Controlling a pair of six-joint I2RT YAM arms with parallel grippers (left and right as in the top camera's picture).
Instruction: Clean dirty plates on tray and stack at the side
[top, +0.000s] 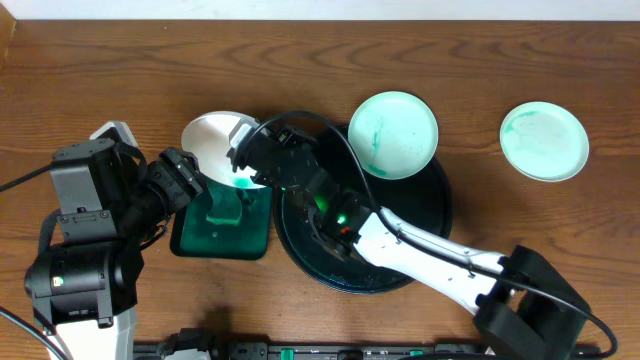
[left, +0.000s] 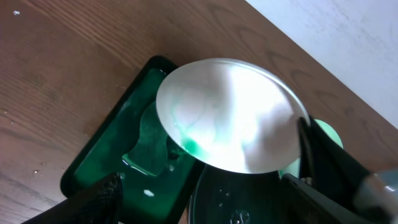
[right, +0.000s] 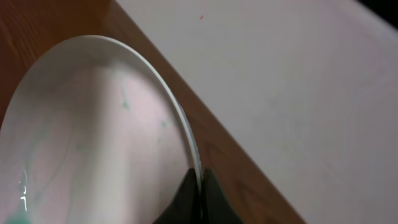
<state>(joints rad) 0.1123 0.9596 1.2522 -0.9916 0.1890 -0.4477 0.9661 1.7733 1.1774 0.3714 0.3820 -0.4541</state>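
A white plate (top: 212, 140) with a green smear is held tilted over a green tub (top: 222, 228) of green liquid. My right gripper (top: 243, 156) is shut on the plate's rim, and the right wrist view shows its fingers (right: 200, 186) pinching the edge of the plate (right: 93, 124). My left gripper (top: 190, 185) is open and empty, just below the plate's lower left edge. In the left wrist view the plate (left: 230, 115) hangs above the tub (left: 118, 155), ahead of the open jaws (left: 199, 190). A green-stained plate (top: 393, 135) rests on the far rim of the dark round tray (top: 430, 225).
Another pale green plate (top: 543, 141) lies on the wooden table at the far right. The right arm reaches across the tray from the bottom right. The table's far edge runs close behind the held plate.
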